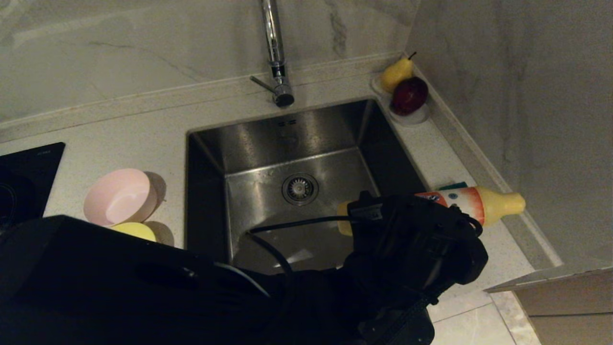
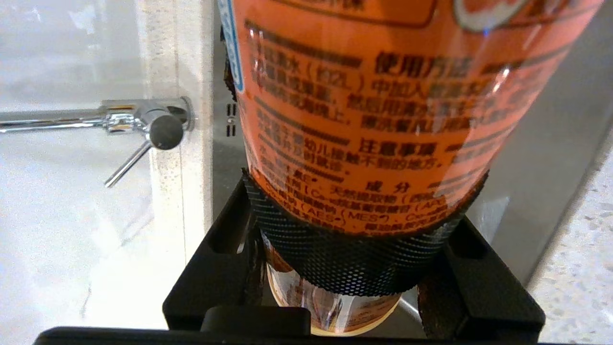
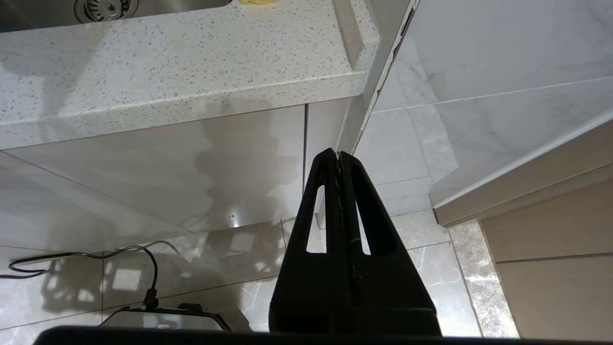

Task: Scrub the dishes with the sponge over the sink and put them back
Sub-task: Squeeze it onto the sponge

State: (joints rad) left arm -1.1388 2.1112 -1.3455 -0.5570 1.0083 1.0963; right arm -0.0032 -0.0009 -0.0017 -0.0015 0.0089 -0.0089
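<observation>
My left gripper (image 2: 354, 254) is shut on the lower part of an orange-labelled detergent bottle (image 2: 373, 110). The bottle (image 1: 471, 201) lies almost level, its yellow cap pointing right over the counter and its base over the sink basin. My left wrist (image 1: 412, 235) hides the fingers in the head view. A green strip of the sponge (image 1: 452, 185) peeks out behind the bottle. A pale pink bowl (image 1: 119, 196) and a yellow bowl (image 1: 135, 231) sit on the counter left of the sink, the yellow one partly under my arm. My right gripper (image 3: 339, 157) hangs shut and empty past the counter edge (image 3: 191, 91).
A tall chrome tap (image 1: 275, 57) stands behind the sink. A small white dish with a pear and a dark red fruit (image 1: 407, 96) sits in the back right corner by the wall. The black stove top (image 1: 24, 177) lies at far left. A cable (image 3: 143, 268) lies on the floor.
</observation>
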